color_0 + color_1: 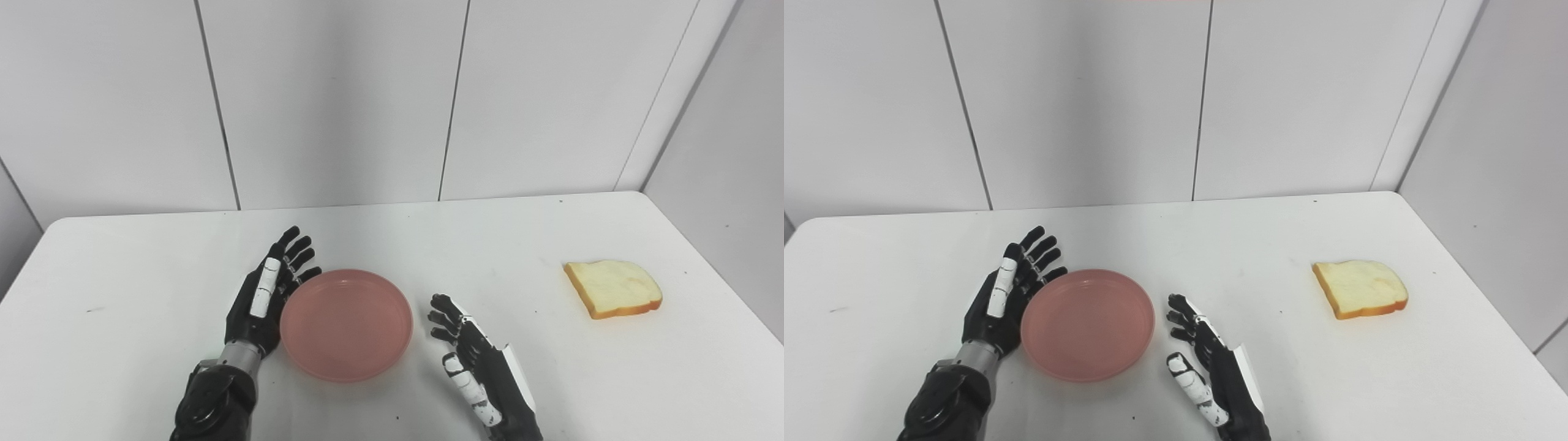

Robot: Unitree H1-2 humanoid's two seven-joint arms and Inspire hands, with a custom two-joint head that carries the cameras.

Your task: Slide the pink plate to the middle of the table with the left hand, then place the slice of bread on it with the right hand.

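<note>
The pink plate (346, 324) lies near the table's (122, 343) front edge, left of centre. The left hand (262, 300) stands edge-on against its left rim, fingers straight and apart, gripping nothing. Just right of the plate, across a bare gap, the right hand (474, 364) rests open and empty. The slice of bread (614, 288) lies well apart toward the right edge, with bare tabletop between.
</note>
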